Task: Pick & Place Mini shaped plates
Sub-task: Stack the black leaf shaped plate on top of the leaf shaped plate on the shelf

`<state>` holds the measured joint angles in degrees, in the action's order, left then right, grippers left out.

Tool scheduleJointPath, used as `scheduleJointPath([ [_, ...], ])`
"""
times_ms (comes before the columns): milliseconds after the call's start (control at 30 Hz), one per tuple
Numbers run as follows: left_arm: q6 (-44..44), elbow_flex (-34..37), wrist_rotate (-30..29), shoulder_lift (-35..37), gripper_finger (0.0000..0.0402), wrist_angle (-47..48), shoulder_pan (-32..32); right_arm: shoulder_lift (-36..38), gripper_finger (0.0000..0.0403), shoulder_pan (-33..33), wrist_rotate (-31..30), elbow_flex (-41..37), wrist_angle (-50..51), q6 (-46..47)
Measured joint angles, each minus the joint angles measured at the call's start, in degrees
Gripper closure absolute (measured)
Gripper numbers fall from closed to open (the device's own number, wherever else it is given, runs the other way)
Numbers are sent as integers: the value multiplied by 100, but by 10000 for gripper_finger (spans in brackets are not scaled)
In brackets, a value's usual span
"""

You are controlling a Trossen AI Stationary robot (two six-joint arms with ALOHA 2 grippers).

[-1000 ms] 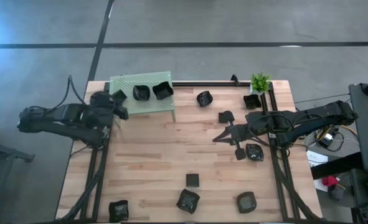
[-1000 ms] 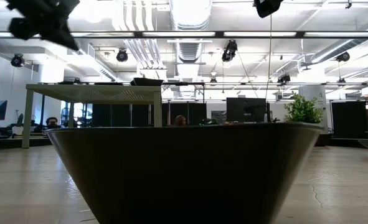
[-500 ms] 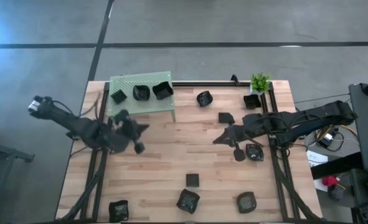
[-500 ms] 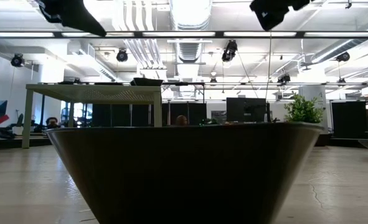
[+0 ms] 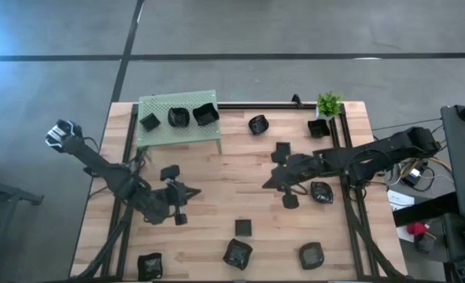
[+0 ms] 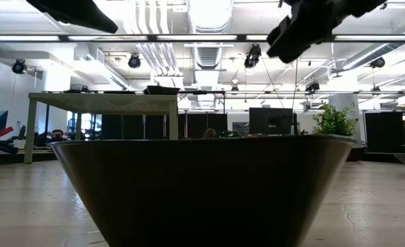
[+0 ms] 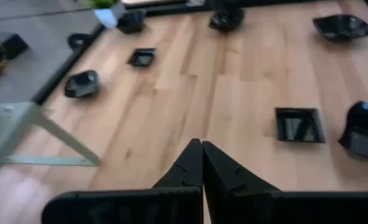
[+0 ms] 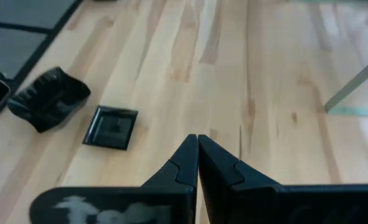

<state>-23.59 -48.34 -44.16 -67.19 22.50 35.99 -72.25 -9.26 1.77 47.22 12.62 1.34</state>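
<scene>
I count three mini shaped plates (image 5: 238, 254) along the desk's (image 5: 216, 177) near edge, more mid-desk. Both jaws sets clenched, empty: left gripper (image 5: 193, 191), right gripper (image 5: 266, 185). Farther off, three rest on the green platform (image 5: 177, 130); most remain unplaced.

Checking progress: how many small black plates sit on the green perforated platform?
3 small black plates on the green perforated platform: left plate, middle plate, right plate. None looks hidden from above.
</scene>
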Motion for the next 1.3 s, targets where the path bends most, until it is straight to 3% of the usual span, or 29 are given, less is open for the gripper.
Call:
scheduleJointPath([
  [167, -43, 0, 488, -347, 401, -341, 10, -173, 394, 0, 99, 0, 28, 25],
  [467, -48, 0, 661, -710, 401, -768, 15, -94, 394, 3, 90, -42, 61, 23],
  [667, -26, 0, 671, -724, 401, -916, 15, -50, 394, 168, -728, -89, 87, 289],
  [867, 119, 0, 675, -722, 401, -1085, 20, -63, 394, 723, -1506, -167, 100, 844],
  [1300, 150, 0, 677, -718, 402, -1150, 17, -174, 394, 2435, -1528, -188, 59, 1915],
])
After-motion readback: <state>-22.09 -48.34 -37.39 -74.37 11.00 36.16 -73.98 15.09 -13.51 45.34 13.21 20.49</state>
